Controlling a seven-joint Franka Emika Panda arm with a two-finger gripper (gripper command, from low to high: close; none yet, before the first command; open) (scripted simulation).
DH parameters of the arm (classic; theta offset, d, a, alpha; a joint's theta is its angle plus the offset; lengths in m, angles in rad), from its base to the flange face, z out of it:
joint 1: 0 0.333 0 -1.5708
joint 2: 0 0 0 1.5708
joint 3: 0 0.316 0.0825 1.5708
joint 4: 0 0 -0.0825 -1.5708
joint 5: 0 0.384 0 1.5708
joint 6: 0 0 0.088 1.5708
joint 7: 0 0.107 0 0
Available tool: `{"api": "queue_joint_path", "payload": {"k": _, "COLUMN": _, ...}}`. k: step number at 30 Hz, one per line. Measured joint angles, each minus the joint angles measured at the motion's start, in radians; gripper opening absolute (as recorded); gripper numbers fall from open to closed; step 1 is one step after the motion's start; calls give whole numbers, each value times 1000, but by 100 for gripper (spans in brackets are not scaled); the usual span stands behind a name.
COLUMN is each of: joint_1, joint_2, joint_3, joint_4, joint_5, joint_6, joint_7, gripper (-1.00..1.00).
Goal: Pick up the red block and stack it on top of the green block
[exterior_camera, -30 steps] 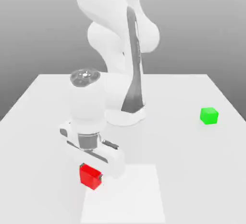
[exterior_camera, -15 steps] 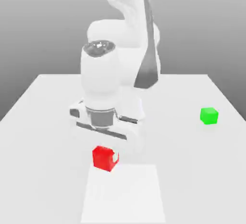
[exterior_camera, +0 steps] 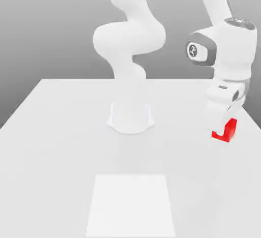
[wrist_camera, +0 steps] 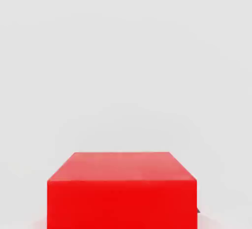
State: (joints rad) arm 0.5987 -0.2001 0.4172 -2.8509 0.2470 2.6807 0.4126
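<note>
Notably, hand view gives the matte red block's (wrist_camera: 122,203) broad faces; exterior view adds the white claw (exterior_camera: 224,124) pinching it above the pale surface (exterior_camera: 130,155), toward that view's right. Half a second earlier, block and claw were left of centre.

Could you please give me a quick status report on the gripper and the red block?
Gripper shut on red block, at the exterior view's right. Green block not made out; stacking unconfirmed. White square well away from the gripper.
</note>
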Motion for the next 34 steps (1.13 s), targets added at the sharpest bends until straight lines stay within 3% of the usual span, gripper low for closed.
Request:
{"api": "queue_joint_path", "payload": {"k": 9, "joint_1": 336, "joint_2": -37, "joint_3": 179, "joint_4": -27, "joint_5": 42, "joint_6": -16, "joint_7": -279, "gripper": -100}}
{"api": "queue_joint_path", "payload": {"k": 22, "joint_1": 262, "joint_2": 109, "joint_3": 242, "joint_4": -27, "joint_5": -155, "joint_6": 119, "joint_7": -163, "gripper": -100}}
{"api": "queue_joint_path", "payload": {"k": 34, "joint_1": 223, "joint_2": 251, "joint_3": 211, "joint_4": -22, "joint_5": -413, "joint_6": 228, "joint_7": 20, "gripper": -100}}
